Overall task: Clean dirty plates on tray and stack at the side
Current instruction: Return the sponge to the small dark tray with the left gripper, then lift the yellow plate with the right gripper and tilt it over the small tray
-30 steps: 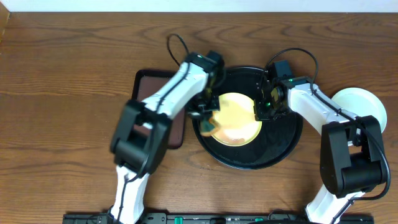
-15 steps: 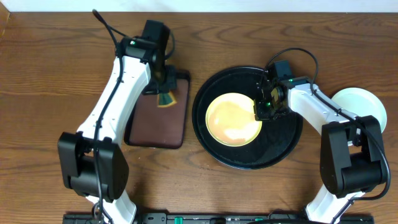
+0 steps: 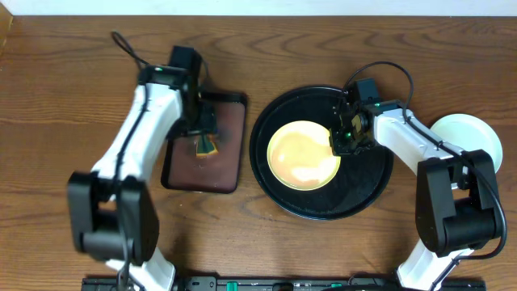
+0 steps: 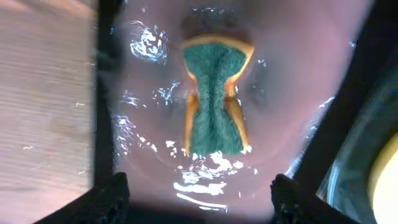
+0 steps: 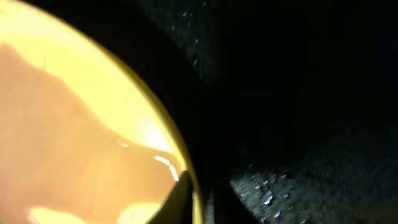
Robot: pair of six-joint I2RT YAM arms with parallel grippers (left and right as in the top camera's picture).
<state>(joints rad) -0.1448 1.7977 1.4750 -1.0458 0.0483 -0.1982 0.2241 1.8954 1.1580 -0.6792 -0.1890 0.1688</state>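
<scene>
left gripper (image 4: 202, 198) spread wide over sponge (image 4: 214, 106), which lies loose on brown tray (image 3: 182, 166), left | right gripper (image 3: 343, 137) pinching right rim of yellow plate (image 3: 303, 153) in black tray (image 3: 371, 190), centre | pale plate (image 3: 467, 131) on table, right edge

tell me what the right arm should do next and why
Probably lift the yellow plate off the black tray: the right gripper is at its rim, no smear shows, and the sponge lies on the brown tray.
</scene>
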